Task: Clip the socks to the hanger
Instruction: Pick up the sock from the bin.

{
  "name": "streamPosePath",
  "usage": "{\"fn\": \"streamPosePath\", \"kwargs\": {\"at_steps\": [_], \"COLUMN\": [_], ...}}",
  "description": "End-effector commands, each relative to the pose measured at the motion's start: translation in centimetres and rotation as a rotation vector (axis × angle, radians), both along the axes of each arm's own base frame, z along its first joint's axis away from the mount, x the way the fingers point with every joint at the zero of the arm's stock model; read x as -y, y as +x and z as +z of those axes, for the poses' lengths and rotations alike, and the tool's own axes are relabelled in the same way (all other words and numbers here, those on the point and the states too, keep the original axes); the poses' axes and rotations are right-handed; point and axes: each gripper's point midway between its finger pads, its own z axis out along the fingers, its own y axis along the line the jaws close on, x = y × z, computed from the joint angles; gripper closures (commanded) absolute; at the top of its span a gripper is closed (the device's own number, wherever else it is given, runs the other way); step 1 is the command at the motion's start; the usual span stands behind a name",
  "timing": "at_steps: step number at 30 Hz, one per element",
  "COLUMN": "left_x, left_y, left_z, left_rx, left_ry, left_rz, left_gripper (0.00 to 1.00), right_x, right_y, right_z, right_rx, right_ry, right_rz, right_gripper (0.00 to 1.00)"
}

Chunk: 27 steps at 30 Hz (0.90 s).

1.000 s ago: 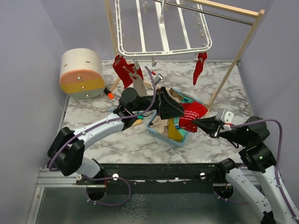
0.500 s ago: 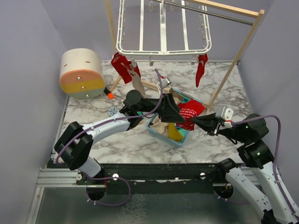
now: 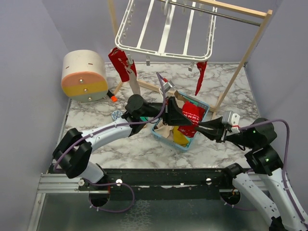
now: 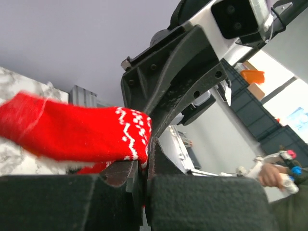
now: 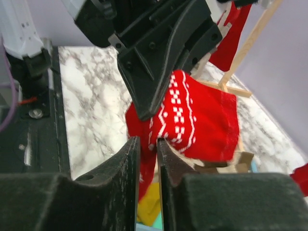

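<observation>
Above the basket (image 3: 168,140), the left tool (image 4: 143,166) was clenched on the patterned end of a red sock (image 4: 72,132). Soft, light and floppy, it would likely handle best pinched near an edge. Rightward, the jaws of the right tool (image 5: 148,159) nearly met around its fabric; whether they gripped was unclear.

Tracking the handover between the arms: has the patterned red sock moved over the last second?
Yes. The red sock has shifted left, toward the left gripper, and now leaves the right corner of the blue basket uncovered.
</observation>
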Motion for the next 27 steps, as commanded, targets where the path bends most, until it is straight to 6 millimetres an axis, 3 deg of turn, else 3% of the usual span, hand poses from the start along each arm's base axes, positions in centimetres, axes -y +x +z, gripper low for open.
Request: {"fn": "streamPosePath", "kwargs": {"at_steps": [1, 4, 7, 16, 20, 27], "left_x": [-1.8, -3.3, -4.8, -7.5, -7.7, -6.6], "left_y": [-0.5, -0.9, -1.7, -3.7, -3.7, -4.2], "left_z": [2.6, 2.3, 1.4, -1.7, -2.1, -2.7], "left_rx": [0.254, 0.480, 0.685, 1.196, 1.295, 1.389], "left_ry": [-0.133, -0.165, -0.181, -0.186, -0.149, -0.093], "left_rz": [0.128, 0.215, 0.266, 0.270, 0.275, 0.220], "left_gripper": [1.00, 1.00, 1.00, 1.00, 1.00, 1.00], "right_x": [0.0, 0.2, 0.0, -3.2, -4.0, -5.7], "right_y": [-1.6, -1.4, -1.0, 0.0, 0.4, 2.0], "right_z": [-0.5, 0.1, 0.8, 3.6, 4.7, 3.5], "right_rx": [-0.121, -0.218, -0.347, -0.784, -0.846, -0.967], "right_ry": [0.003, 0.050, 0.141, 0.420, 0.456, 0.399], "right_rz": [0.030, -0.015, -0.048, 0.101, 0.172, 0.247], "right_gripper": [0.58, 0.37, 0.31, 0.26, 0.24, 0.22]}}
